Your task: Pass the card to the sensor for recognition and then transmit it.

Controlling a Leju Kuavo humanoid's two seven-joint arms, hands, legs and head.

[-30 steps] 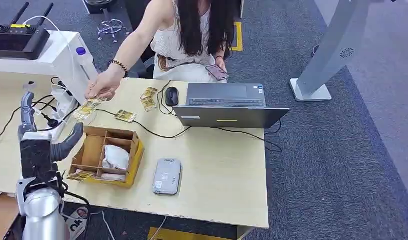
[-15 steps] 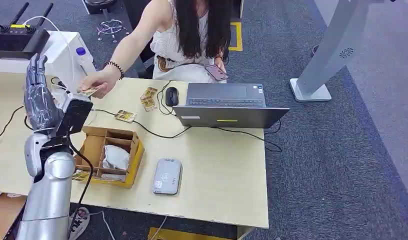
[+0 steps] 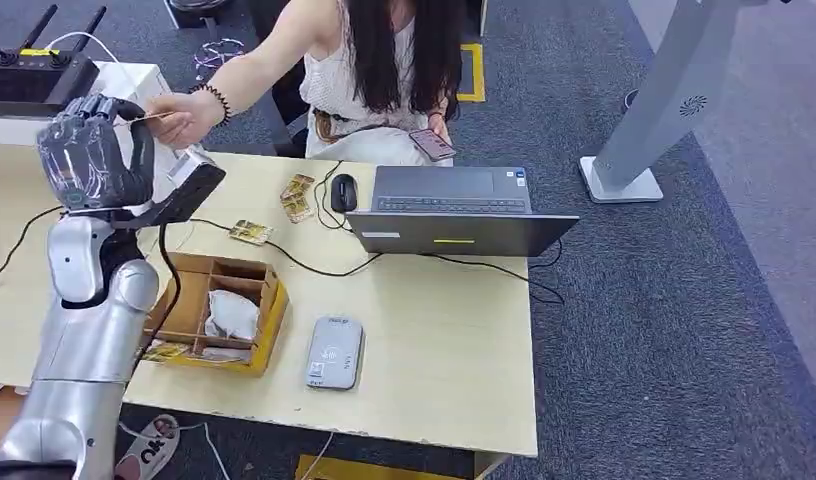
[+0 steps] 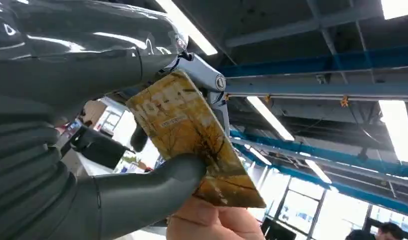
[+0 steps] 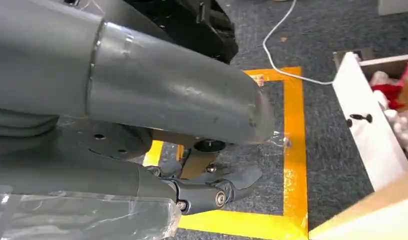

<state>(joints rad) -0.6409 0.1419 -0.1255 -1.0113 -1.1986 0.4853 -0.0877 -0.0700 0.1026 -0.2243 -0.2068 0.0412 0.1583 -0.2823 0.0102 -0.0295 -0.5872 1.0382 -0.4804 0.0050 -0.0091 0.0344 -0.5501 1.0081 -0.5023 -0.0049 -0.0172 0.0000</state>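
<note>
My left hand [image 3: 89, 150] is raised at the far left, level with a person's outstretched hand [image 3: 184, 115]. Between them is a card [image 3: 144, 117], seen edge-on. In the left wrist view the yellow-brown card [image 4: 192, 135] sits between my thumb [image 4: 142, 190] and the darker fingers behind it, while the person's fingers [image 4: 217, 225] still hold its other edge. The grey card sensor [image 3: 334, 352] lies flat on the table near its front edge. My right hand [image 5: 142, 100] hangs over the floor with nothing in it.
A partitioned cardboard box [image 3: 269, 300] sits on the table [image 3: 444, 330] beside the sensor. More cards [image 3: 297, 197] and one by a cable [image 3: 251, 232] lie near a mouse [image 3: 343, 191] and an open laptop [image 3: 454, 210]. A white stand [image 3: 134, 95] is behind my left hand.
My left arm rose from beside the box to shoulder height. The person held out a card and brought it into my left hand, whose fingers have curled around it.
</note>
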